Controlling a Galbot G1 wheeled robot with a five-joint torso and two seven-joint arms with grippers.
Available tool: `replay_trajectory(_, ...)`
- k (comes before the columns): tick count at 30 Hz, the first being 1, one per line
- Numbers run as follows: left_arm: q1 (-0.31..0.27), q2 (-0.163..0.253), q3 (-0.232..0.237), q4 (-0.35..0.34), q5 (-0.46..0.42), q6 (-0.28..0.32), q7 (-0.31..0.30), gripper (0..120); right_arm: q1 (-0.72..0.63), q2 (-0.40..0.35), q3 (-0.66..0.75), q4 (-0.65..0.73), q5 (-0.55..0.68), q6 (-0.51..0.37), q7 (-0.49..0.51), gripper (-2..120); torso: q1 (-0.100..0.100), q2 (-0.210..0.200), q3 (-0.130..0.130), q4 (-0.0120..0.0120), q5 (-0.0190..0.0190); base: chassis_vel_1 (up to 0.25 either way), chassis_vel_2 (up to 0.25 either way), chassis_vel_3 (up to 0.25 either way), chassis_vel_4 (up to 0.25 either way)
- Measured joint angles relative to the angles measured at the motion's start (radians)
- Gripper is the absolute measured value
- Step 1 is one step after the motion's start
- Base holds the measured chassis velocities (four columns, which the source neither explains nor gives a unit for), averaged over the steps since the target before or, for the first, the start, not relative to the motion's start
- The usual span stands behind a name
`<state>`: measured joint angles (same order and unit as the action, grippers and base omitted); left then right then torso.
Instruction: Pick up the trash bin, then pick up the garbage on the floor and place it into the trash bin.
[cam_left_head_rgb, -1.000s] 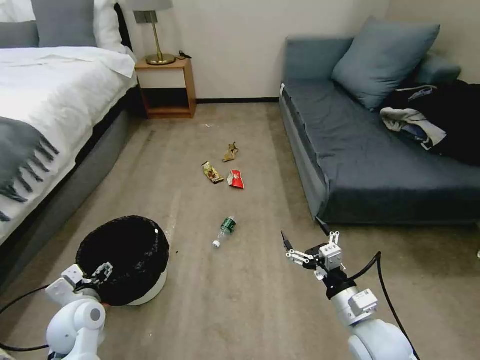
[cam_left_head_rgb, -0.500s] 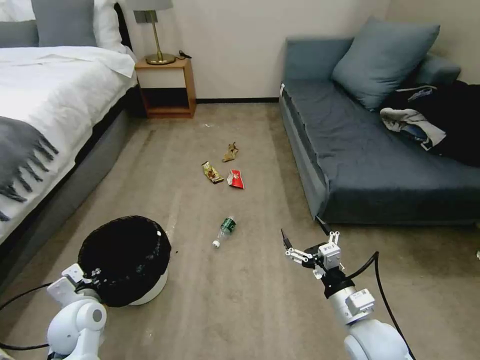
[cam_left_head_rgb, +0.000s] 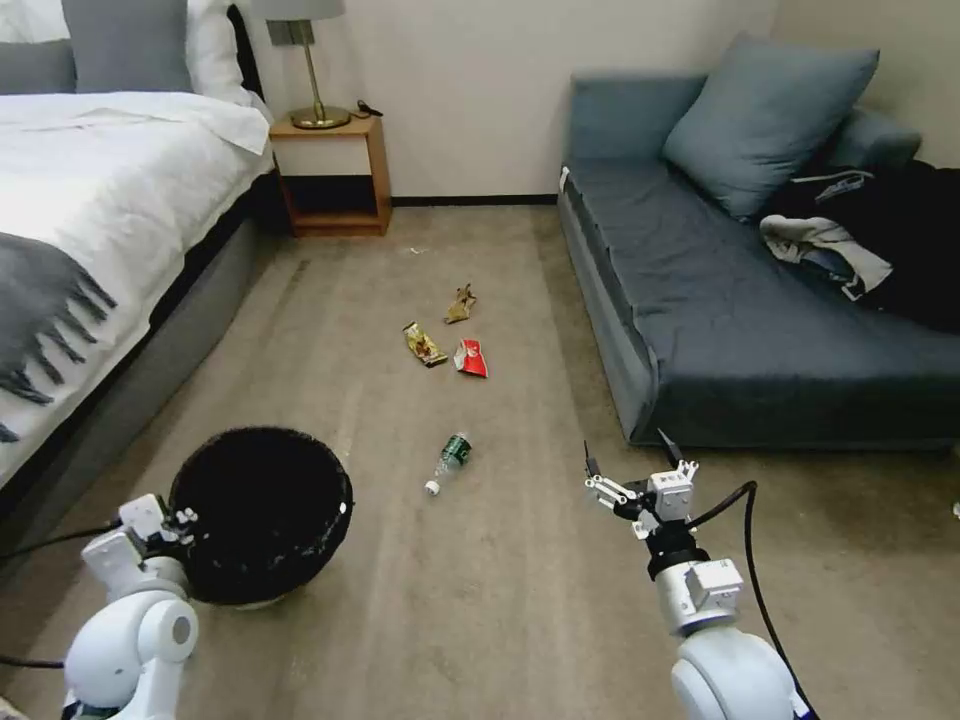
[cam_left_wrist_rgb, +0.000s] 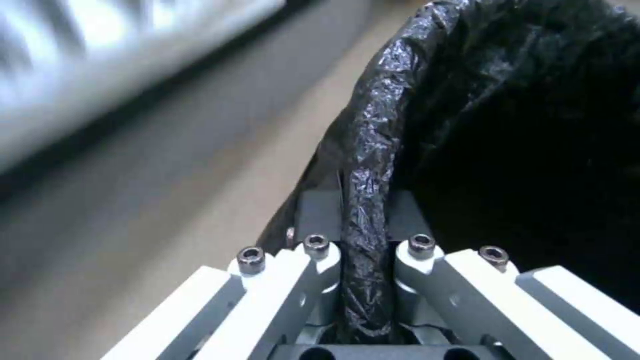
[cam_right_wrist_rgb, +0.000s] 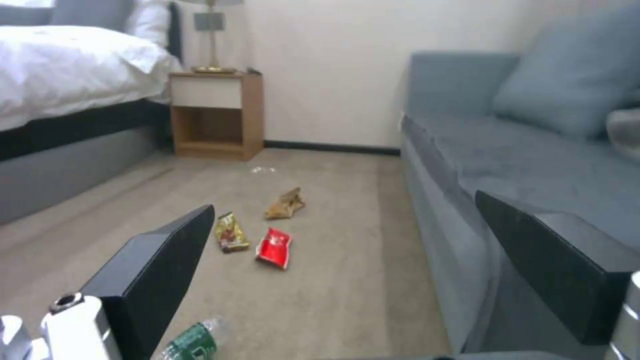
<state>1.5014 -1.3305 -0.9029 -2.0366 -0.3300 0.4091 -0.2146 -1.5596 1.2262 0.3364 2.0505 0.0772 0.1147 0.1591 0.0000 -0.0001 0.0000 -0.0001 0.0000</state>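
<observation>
Since the earlier frame my left hand (cam_left_wrist_rgb: 363, 280) had tipped the trash bin (cam_left_head_rgb: 262, 512) beside the bed, pinching only its bag-wrapped rim, which I judged could slip; my right hand (cam_left_head_rgb: 640, 470) hung open near the bottle (cam_left_head_rgb: 452, 457).

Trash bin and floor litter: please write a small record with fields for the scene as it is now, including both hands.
trash bin: on carpet beside bed, lined with black bag
left hand: shut on bin's bagged rim
right hand: open, raised above the carpet near sofa, holding nothing
plastic bottle: lying on its side, between bin and right hand
wrappers: red, yellow-brown, tan, clustered farther off
garbage in bin: none visible
</observation>
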Motion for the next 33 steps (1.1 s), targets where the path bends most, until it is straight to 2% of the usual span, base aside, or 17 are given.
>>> replay_trajectory(3, 0.021, 0.008, -0.01, -0.019, 0.126, -0.068, 0.095, 5, -0.002, 0.007, 0.009, -0.023, -0.035, 0.054, -0.057, 100, 0.0, 0.0, 0.0, 0.0001, 0.0, 0.0, 0.0, 0.0, 0.0)
replay_trajectory(8, 0.035, 0.001, -0.012, -0.017, 0.206, -0.113, 0.155, 5, 0.001, 0.017, 0.012, -0.052, -0.038, 0.132, -0.099, 100, 0.0, 0.0, 0.0, 0.0, 0.0, 0.0, 0.0, 0.0, 0.0)
replay_trajectory(16, 0.035, -0.016, 0.0, 0.002, 0.233, -0.115, 0.188, 5, 0.006, 0.023, 0.017, -0.083, -0.035, 0.158, -0.099, 100, 0.0, 0.0, 0.0, 0.0001, -0.0001, 0.0, 0.0, 0.0, 0.0)
replay_trajectory(33, 0.028, -0.025, 0.0, 0.011, 0.23, -0.102, 0.194, 5, 0.013, 0.049, 0.024, -0.115, -0.032, 0.172, -0.082, 100, 0.0, 0.0, 0.0, 0.0, 0.0, 0.0, 0.0, 0.0, 0.0)
